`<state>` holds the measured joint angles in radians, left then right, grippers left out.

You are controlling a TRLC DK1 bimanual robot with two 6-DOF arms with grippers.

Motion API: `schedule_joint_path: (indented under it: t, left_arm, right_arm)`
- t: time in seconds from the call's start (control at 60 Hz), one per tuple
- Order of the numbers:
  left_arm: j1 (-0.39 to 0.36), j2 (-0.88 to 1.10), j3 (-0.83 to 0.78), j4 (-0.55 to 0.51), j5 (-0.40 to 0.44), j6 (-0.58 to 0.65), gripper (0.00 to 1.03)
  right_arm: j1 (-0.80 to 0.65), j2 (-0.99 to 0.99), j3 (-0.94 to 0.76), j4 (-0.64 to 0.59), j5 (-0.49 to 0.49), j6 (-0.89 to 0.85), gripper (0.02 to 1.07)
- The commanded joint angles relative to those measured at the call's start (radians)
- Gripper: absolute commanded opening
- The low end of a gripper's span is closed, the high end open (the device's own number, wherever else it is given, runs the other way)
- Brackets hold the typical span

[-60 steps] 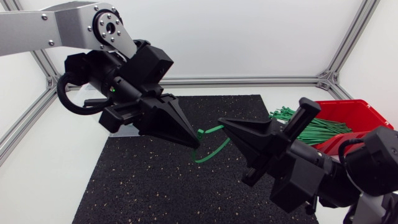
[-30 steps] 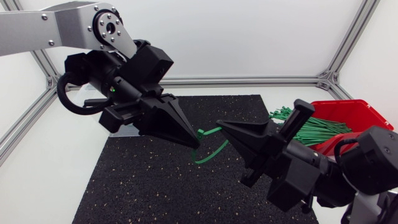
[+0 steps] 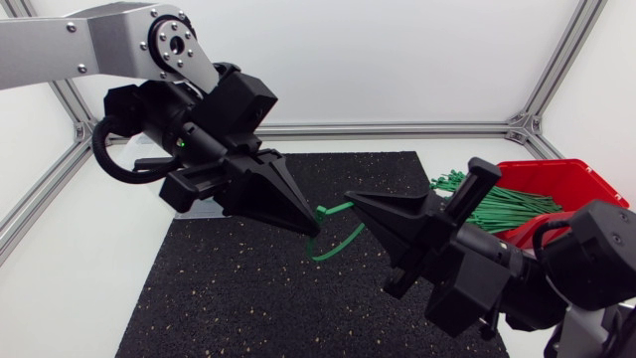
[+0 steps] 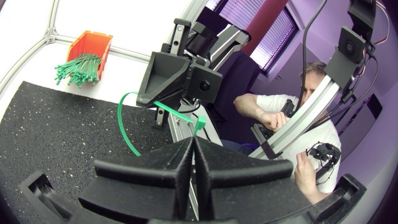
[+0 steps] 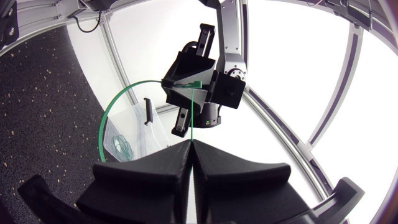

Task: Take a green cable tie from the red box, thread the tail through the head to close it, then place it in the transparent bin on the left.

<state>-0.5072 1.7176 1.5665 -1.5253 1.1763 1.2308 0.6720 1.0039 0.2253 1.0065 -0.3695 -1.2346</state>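
The right gripper [image 3: 354, 198] is holding nearly still opposite the left gripper [image 3: 312, 230]. Both clamp the green cable tie [image 3: 339, 243], which is looped in mid-air between them over the black mat [image 3: 248, 298]. Keep the tail square to the head, advance slowly and avoid twisting. The red box [image 3: 568, 179] stands behind.

Two grippers (left gripper [image 3: 306, 225], right gripper [image 3: 356, 197]); one curved green cable tie [image 3: 336, 237]; one red box [image 3: 586, 184] at the right edge of the table [image 3: 79, 288], spare ties [image 3: 497, 207] uncountable; one black mat [image 3: 229, 298].
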Motion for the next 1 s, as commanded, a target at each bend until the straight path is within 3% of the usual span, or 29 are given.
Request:
schedule_joint_path:
  t: [0.0,0.983]
  left_arm:
    - [0.001,0.010,0.021,-0.006,-0.001,0.002,0.03]
    - [-0.004,0.025,0.032,-0.003,-0.003,0.004,0.03]
  right_arm:
    - [0.003,-0.001,0.022,0.014,0.001,0.000,0.08]
    - [0.014,-0.005,0.032,0.012,0.009,0.000,0.08]
